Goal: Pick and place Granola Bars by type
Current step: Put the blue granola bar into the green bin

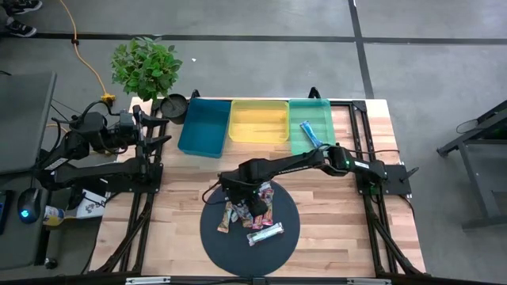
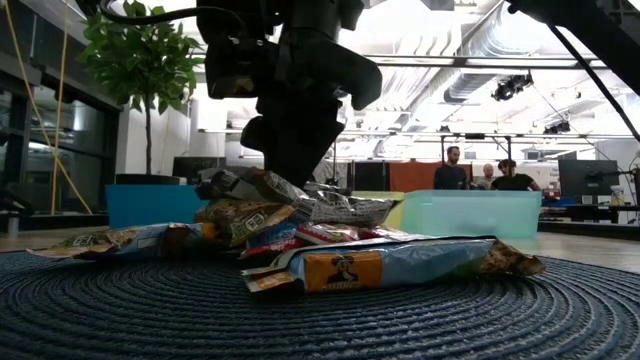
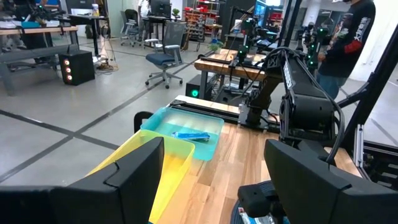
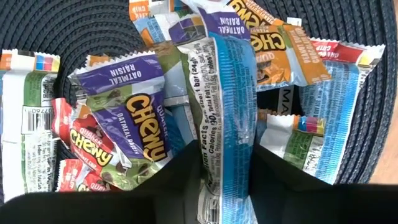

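Several Granola Bars (image 1: 252,214) lie heaped on the round dark mat (image 1: 214,241) at the table's near middle. The right gripper (image 4: 219,171) has its fingers closed on a blue-edged bar (image 4: 221,93) standing edge-up in the pile; overlapping neighbours could drag along or the slick wrapper could slip out. Wrappers are shiny, crinkled, purple, orange, red and blue. The left gripper (image 3: 214,180) waits open at far left.

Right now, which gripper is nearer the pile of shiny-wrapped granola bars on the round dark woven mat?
Right. The right gripper is down in the granola bars, fingers around one; the left gripper waits at the table's far left edge.
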Robot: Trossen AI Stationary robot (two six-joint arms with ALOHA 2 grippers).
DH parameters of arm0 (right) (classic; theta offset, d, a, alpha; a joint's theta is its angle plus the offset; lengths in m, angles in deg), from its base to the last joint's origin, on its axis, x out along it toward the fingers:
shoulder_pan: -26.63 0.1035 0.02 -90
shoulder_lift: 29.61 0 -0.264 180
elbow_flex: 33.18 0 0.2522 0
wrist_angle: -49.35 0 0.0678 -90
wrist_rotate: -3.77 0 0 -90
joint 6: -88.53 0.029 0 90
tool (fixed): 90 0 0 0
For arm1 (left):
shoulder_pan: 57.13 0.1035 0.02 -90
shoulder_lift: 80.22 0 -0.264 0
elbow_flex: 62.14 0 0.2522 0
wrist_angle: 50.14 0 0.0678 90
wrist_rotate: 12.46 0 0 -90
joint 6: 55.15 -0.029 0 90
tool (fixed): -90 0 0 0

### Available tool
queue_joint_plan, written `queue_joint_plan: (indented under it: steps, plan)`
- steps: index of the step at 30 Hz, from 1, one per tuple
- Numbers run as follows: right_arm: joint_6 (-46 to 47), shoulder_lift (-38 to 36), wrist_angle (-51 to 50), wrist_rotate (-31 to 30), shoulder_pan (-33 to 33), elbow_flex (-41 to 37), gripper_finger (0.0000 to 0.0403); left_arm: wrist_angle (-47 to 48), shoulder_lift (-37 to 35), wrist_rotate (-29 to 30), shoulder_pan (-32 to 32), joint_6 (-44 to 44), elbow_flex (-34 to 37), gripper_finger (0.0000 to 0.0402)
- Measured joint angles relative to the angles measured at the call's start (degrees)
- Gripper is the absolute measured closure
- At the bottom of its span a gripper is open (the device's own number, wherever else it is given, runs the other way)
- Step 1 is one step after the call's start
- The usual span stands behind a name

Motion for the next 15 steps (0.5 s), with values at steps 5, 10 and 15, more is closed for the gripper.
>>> queue_joint_plan:
  steps: [5, 10, 15]
  plan:
    - [2.6, -0.3, 0.0, 2.9, -0.4, 0.0, 0.0319, 0.0, 0.0, 0.0, 0.0, 0.0, 0.0, 0.0129]
    - [5.2, -2.6, 0.3, 4.5, -1.7, 0.0, 0.0324, 0.0, 0.0, 0.0, 0.0, -0.1, 0.0, 0.0129]
    - [10.3, -6.1, 3.7, 12.9, -4.5, 0.0, 0.0324, 0.0, 0.0, 0.0, 0.0, 0.0, 0.0, 0.0129]
